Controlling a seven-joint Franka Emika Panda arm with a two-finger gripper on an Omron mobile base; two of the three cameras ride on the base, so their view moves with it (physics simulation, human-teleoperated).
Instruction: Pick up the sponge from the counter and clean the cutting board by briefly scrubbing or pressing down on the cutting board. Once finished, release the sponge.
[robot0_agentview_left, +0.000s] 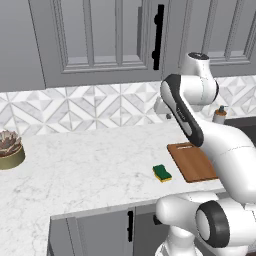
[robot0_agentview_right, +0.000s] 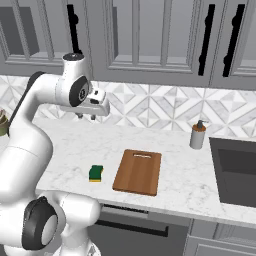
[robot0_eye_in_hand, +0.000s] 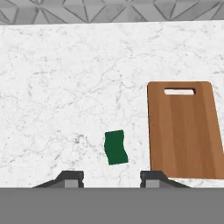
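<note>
Sponge untouched, scrubbing not begun

Nothing of the task looks done. The sponge (robot0_agentview_right: 96, 173) lies green side up on the counter (robot0_agentview_right: 175, 150), just beside the cutting board (robot0_agentview_right: 138, 171) on its left, apart from it. The gripper (robot0_agentview_right: 86, 117) hangs high above the counter with its jaws spread and empty. Grasping, pressing the board and letting go all remain, as I judge it.
</note>
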